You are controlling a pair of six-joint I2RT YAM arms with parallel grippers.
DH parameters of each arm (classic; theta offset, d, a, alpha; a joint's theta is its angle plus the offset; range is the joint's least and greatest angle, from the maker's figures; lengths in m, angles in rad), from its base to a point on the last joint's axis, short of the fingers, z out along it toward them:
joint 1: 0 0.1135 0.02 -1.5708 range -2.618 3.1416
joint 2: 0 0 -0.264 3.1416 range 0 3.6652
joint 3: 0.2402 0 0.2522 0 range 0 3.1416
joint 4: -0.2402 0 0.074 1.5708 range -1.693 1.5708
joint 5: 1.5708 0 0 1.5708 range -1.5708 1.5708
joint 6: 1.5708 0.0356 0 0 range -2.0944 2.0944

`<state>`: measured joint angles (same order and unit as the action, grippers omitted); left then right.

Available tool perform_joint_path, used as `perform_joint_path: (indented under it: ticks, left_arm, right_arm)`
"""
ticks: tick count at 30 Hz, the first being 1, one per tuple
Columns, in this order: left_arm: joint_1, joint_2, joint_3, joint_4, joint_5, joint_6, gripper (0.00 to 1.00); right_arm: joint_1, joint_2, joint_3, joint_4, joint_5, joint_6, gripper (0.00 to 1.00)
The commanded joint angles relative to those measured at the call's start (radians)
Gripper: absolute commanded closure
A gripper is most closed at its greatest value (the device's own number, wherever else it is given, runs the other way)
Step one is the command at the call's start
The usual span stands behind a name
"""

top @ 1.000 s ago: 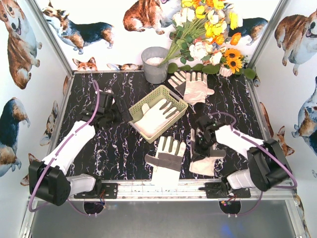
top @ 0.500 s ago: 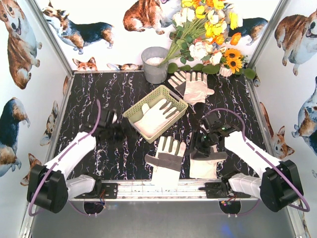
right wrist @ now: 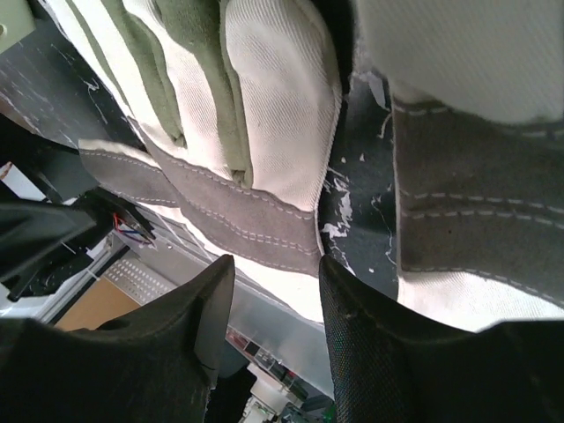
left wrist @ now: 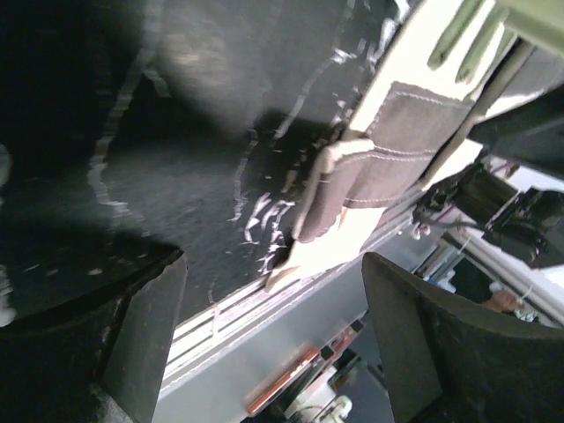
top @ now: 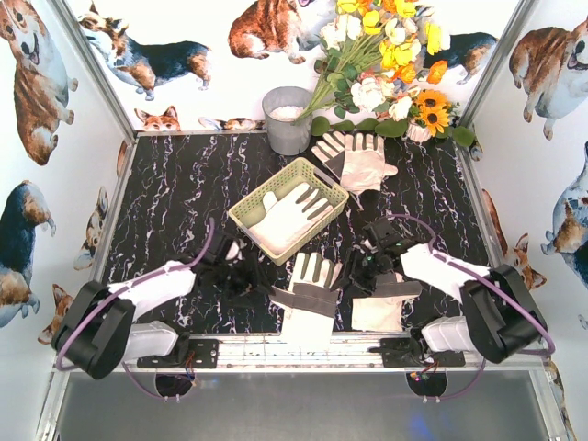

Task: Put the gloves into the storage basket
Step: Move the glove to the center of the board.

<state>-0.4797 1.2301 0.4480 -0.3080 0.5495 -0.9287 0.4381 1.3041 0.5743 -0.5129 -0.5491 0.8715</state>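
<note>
Along the counter's near edge: two gloves flat side by side, striped glove and neighbouring glove, both outside the storage basket, which sits mid-counter holding one glove. Left pincer, spread and empty, low beside the striped glove's grey cuff, seemingly lined up to take its edge; right pincer, half-spread, pinching nothing, over the gap between them. Another pair lies by the far edge.

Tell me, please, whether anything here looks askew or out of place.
The storage basket sits diagonally to the table edges rather than square. The front middle glove lies with its cuff past the table's near edge, onto the metal rail.
</note>
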Motion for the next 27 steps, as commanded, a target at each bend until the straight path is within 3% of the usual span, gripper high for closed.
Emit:
perform_joint_path:
  ticks: [1,7,12,15,21,27]
  left_arm:
    - [-0.089,0.044,0.001,0.157,0.041,-0.057,0.26]
    - [-0.141,0.093,-0.04,0.298,0.017,-0.132,0.45]
    - [-0.157,0.125,-0.004,0.304,-0.026,-0.133,0.75]
    - [-0.158,0.134,0.011,0.296,-0.069,-0.134,0.87]
    - [-0.158,0.171,0.045,0.278,-0.118,-0.128,0.94]
    - [-0.151,0.224,0.126,0.205,-0.163,-0.072,0.96]
  right_arm:
    - [0.014,0.031,-0.005,0.117,-0.017,0.016,0.55]
    - [0.019,0.129,-0.001,0.162,-0.023,-0.003,0.62]
    - [0.019,0.211,0.037,0.171,0.015,-0.029,0.76]
    - [0.019,0.244,0.08,0.147,0.049,-0.055,0.86]
    - [0.018,0.261,0.152,0.093,0.143,-0.081,1.0]
    - [0.006,0.268,0.198,0.061,0.194,-0.098,1.0]
